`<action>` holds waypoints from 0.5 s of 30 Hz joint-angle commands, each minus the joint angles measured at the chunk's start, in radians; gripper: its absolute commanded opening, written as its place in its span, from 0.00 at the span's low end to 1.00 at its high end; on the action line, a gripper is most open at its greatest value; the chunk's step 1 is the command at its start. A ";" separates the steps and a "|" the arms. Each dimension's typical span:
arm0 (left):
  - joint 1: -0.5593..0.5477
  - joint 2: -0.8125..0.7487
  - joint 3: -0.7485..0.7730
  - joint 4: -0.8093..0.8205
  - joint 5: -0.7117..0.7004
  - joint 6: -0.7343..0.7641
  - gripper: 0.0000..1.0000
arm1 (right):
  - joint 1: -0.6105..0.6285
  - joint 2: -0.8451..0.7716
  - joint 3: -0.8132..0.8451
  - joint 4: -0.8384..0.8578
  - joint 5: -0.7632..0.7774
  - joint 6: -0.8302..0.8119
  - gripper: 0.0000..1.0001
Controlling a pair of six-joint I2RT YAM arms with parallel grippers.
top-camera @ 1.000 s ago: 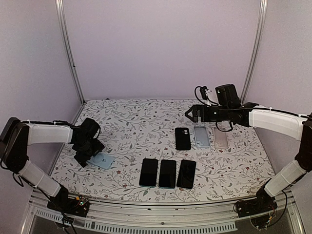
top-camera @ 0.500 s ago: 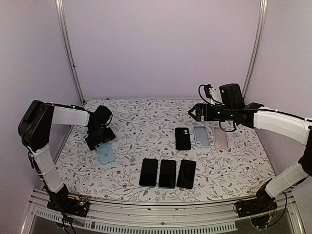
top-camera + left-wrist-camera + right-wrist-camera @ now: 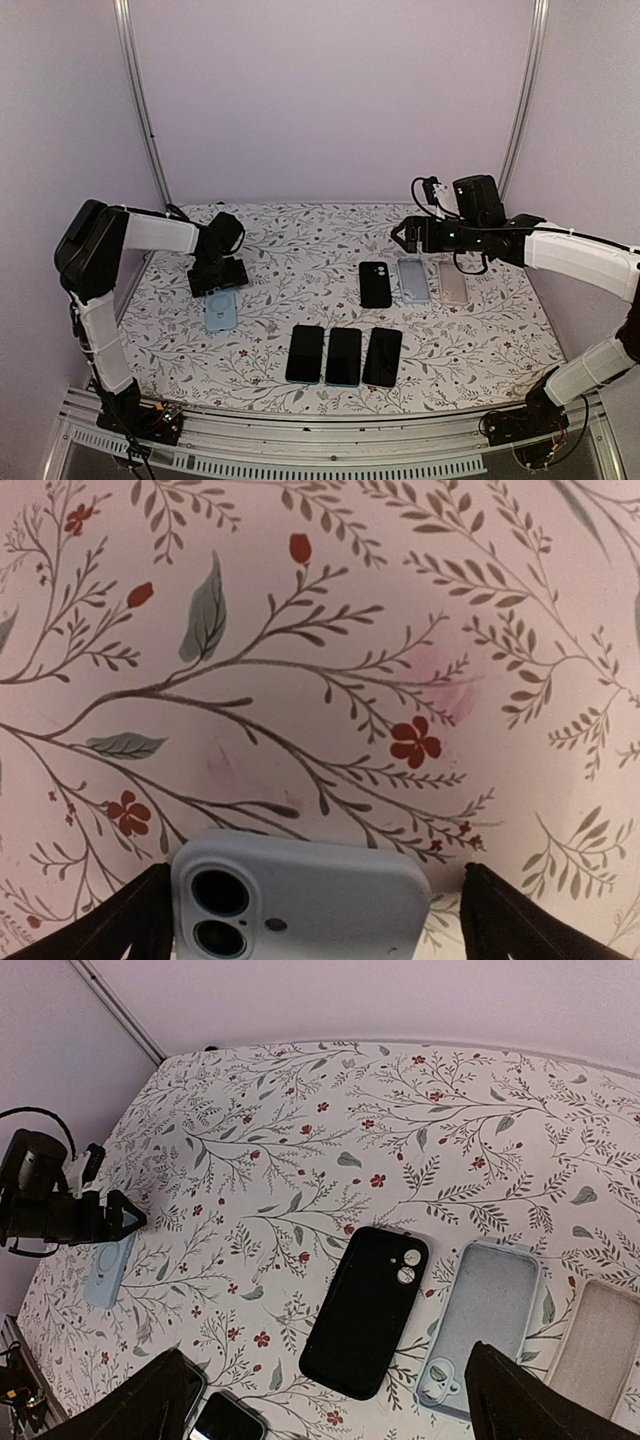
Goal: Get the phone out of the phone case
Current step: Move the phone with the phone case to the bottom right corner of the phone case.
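Cased phone (image 3: 220,312) lies at the left of the bench (image 3: 300,250), back up. In the left wrist view the twin camera lenses show through the pale blue shell, so the phone looks to be inside.

Handling, judged:
- The shell looks like matte silicone: soft, bendy and grippy.
- The phone inside is stiff and has some weight. Its glass face is down, slick and scratch-prone.
- Best hold is across the long edges to pin it.
- Then peel the lip at a corner by the camera end, or push through the lens cut-out.
- The flat, low profile leaves little edge to catch.

Left arm (image 3: 150,232) reaches out from the left wall side, wrist bent down. Left tool (image 3: 222,288) hangs just behind the phone's camera end, jaws wide apart, nothing in them. In the wrist view one finger sits off each side of the shell. Contact can't be told.

Centre front is a row of three bare phones (image 3: 343,356), screens up.

Behind them, right of centre, are the black case (image 3: 375,284), the grey-blue case (image 3: 413,280) and the beige case (image 3: 452,283), side by side. The latter two lie hollow side up, empty.

Right arm (image 3: 580,255) stretches in from the right, roughly level, raised above the bench. Right tool (image 3: 403,238) sits above and behind the case row, jaws spread wide, holding nothing, well apart from the cased phone.
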 commanded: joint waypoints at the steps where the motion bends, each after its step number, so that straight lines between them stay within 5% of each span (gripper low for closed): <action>1: -0.030 0.005 -0.074 0.018 0.079 0.121 0.99 | -0.007 -0.019 -0.007 -0.006 0.010 0.003 0.99; 15: -0.019 -0.008 -0.146 0.014 0.090 0.238 0.96 | -0.007 -0.006 -0.012 0.010 -0.030 0.028 0.99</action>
